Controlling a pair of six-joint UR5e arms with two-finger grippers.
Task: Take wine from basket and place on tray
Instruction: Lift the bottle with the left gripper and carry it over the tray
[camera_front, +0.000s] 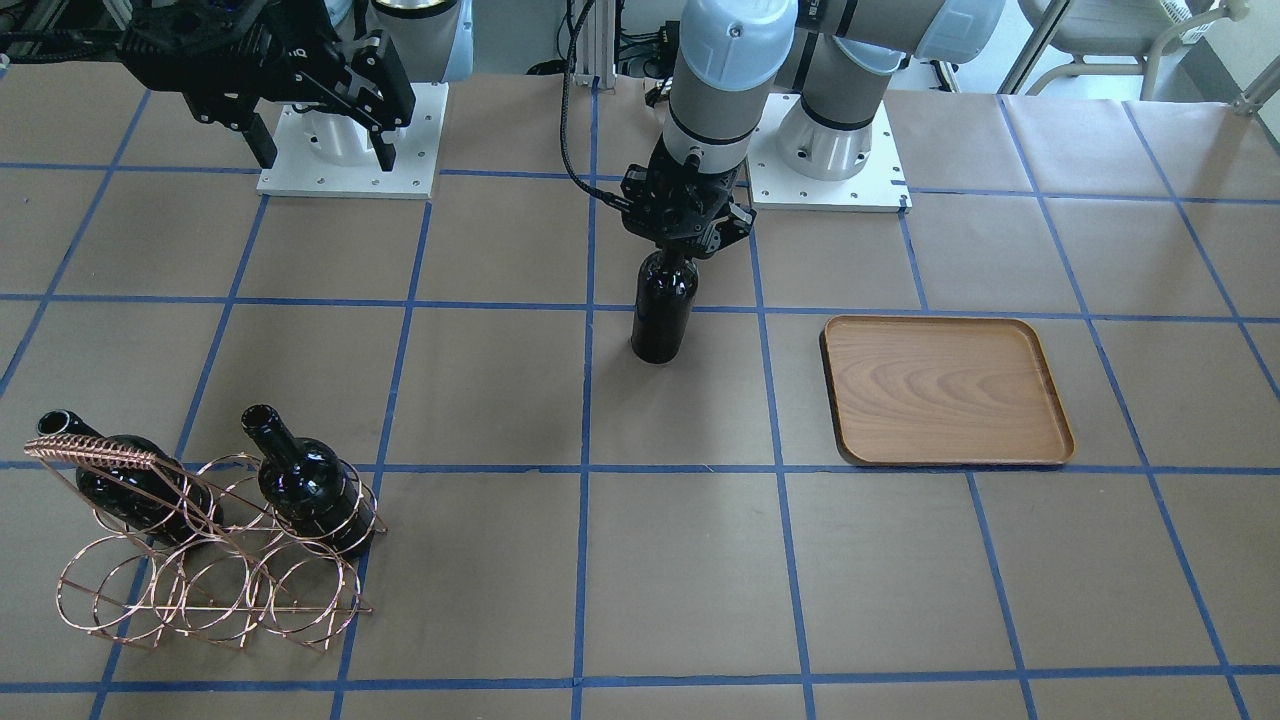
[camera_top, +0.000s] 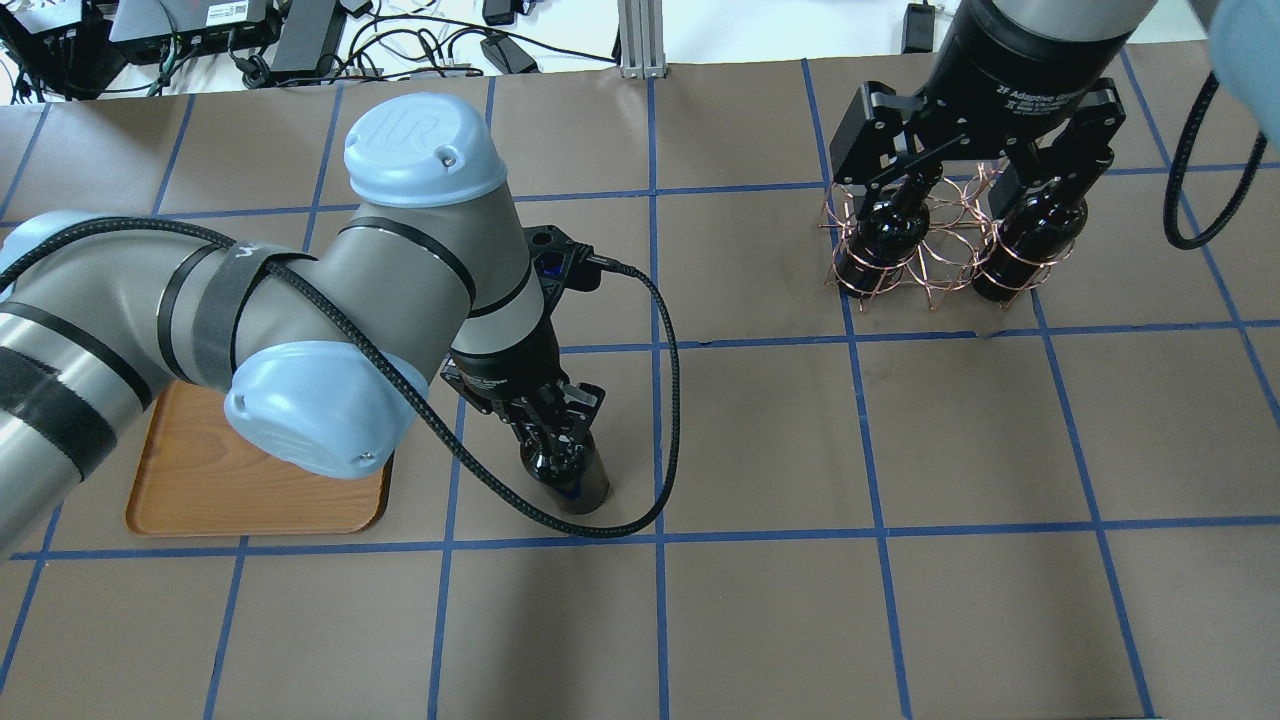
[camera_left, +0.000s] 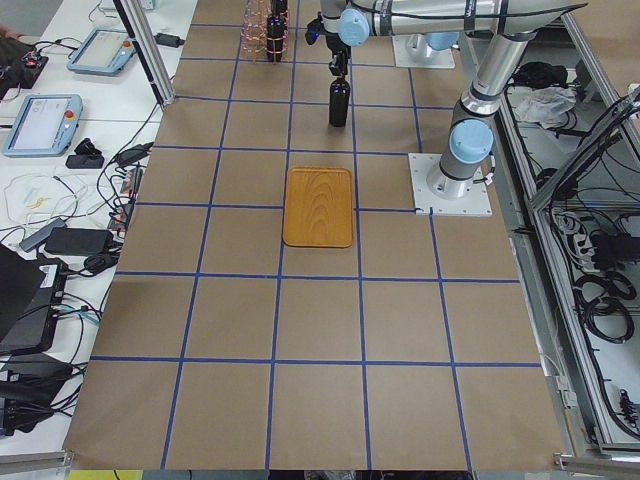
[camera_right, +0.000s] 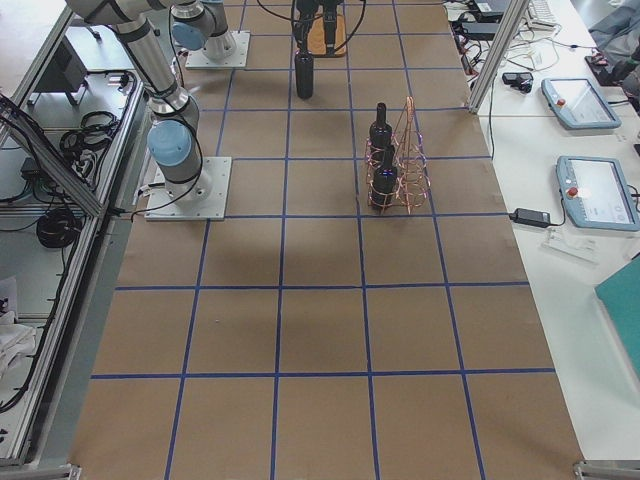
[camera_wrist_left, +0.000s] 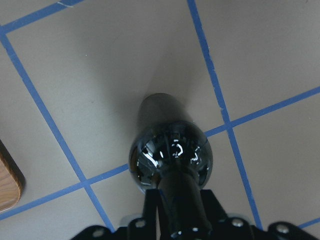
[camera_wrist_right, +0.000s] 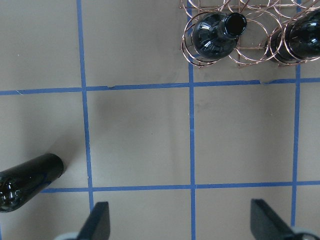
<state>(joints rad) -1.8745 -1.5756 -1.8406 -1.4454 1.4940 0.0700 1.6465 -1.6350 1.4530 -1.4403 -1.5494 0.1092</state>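
Left gripper (camera_front: 688, 238) is clamped tight on the slim neck of the glossy near-black glass wine bottle (camera_front: 663, 312), which is upright over the brown paper-covered table (camera_front: 480, 400), well apart from the copper wire loop basket (camera_front: 205, 560) and near the flat brown wooden tray (camera_front: 945, 392), not on it yet; can't tell if its base touches the paper; right gripper (camera_top: 970, 178) hangs spread wide and empty, high up and back from the basket, where two more dark bottles (camera_front: 305, 485) sit in the loops; handling-wise I'd guess this bottle is heavy for its size, totally rigid, slick as anything and breakable; so a neck grip right under the lipped mouth makes sense, since the lip should stop it sliding out; main worry is it swinging like a pendulum, so it probably wants a slow carry and a gentle, flat set-down inside the tray's low rim.
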